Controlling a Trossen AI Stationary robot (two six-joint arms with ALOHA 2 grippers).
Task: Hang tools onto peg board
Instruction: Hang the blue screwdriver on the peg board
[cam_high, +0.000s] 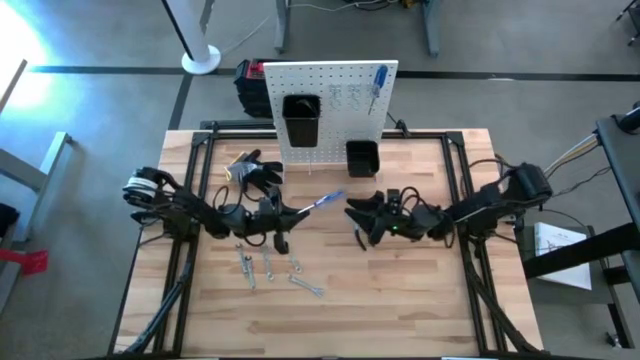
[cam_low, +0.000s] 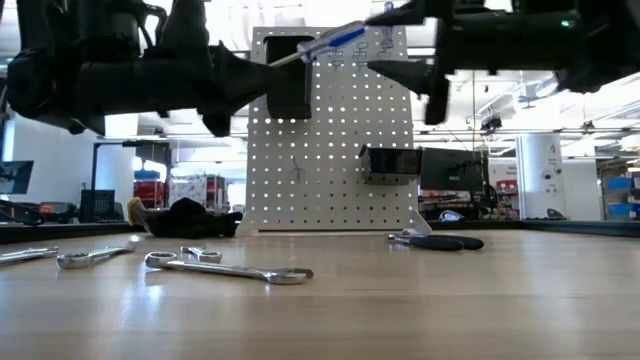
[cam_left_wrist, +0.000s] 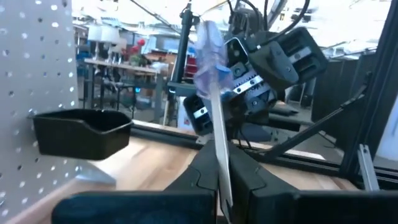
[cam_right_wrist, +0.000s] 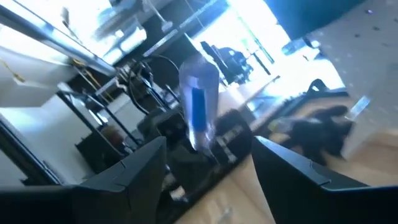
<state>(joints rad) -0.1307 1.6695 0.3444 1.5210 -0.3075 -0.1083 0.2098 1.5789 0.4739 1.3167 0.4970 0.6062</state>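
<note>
1. I see the blue-handled screwdriver (cam_high: 325, 201) held out over mid-table, in front of the peg board (cam_high: 330, 110), its handle pointing at the right gripper (cam_high: 357, 218).
2. My left gripper (cam_high: 288, 213) is clamped on the screwdriver's shaft; the right gripper's fingers stand wide, holding nothing, just short of the handle.
3. Wrenches (cam_high: 270, 268) and pliers (cam_high: 357, 238) lie on the table.
4. The screwdriver tip is hidden between the left fingers.
</note>
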